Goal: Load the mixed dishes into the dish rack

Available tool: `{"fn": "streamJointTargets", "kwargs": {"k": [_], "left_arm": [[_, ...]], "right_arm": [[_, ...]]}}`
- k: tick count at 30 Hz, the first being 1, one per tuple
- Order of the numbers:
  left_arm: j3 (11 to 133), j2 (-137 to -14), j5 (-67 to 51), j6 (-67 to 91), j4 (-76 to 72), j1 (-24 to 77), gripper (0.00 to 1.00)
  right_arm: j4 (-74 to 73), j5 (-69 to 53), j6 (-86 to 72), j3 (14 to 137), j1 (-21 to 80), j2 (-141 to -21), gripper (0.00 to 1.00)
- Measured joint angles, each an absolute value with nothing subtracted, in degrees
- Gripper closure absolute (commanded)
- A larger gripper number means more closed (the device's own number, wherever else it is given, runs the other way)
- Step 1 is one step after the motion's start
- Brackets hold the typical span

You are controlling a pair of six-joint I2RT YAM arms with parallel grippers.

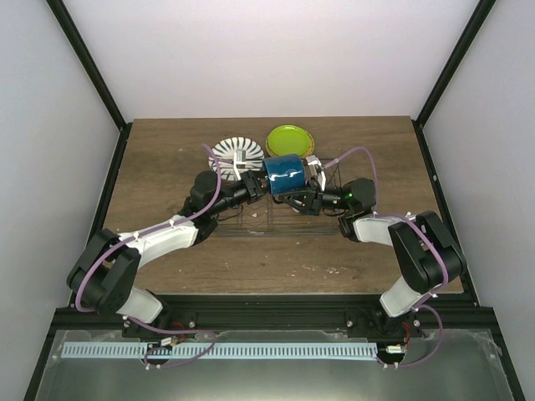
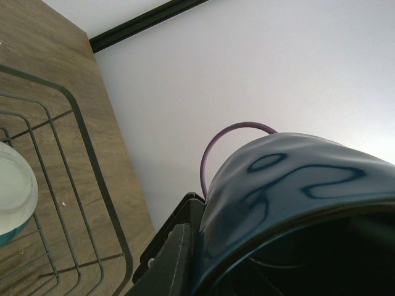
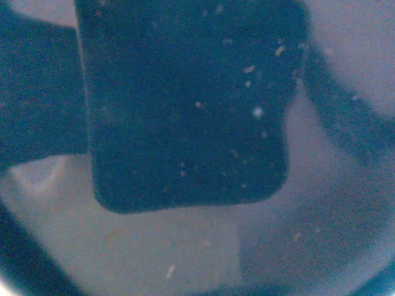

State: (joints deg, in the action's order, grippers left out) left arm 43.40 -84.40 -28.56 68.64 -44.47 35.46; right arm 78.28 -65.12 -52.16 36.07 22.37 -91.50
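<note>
My left gripper (image 1: 266,180) is shut on the rim of the dark blue mug (image 1: 285,171) and holds it on its side above the wire dish rack (image 1: 238,222). In the left wrist view the mug (image 2: 290,185) fills the right side, with one finger (image 2: 173,259) against it. The small cream bowl with the blue base (image 2: 12,191) sits inside the rack (image 2: 92,160). My right gripper (image 1: 298,201) is over the rack just below the mug, partly hidden by it. The right wrist view is only a dark blue and grey blur. The striped plate (image 1: 236,153) and the lime-green plate (image 1: 290,139) lie flat behind the rack.
The rack stands mid-table between both arms. Black frame posts run along the left and right table edges. Bare wooden table (image 1: 276,259) lies in front of the rack.
</note>
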Motion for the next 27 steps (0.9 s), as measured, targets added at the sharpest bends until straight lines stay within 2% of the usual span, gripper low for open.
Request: {"fn": "streamJointTargets", "kwargs": {"k": [13,17,24,27], "left_arm": [[44.47,-84.38,-28.12,66.96,-43.2,35.55,1.0],[44.45,-84.38,-28.36,66.13,-43.97,35.38,1.0],[42.87,-84.47,-29.56,67.09,-46.96,33.93,1.0],[42.39,-84.73,-29.76,67.29,-47.0,33.63,1.0]], "right_arm": [[75.02,-66.48,-50.02,36.75,22.48,-91.42,0.88],[72.93,-66.76,-49.65,37.01,22.55,-90.7,0.9],[65.32,-66.94,-45.01,38.81,22.61,-89.58,0.84],[63.11,-67.18,-43.55,38.85,22.55,-89.6,0.84]]}}
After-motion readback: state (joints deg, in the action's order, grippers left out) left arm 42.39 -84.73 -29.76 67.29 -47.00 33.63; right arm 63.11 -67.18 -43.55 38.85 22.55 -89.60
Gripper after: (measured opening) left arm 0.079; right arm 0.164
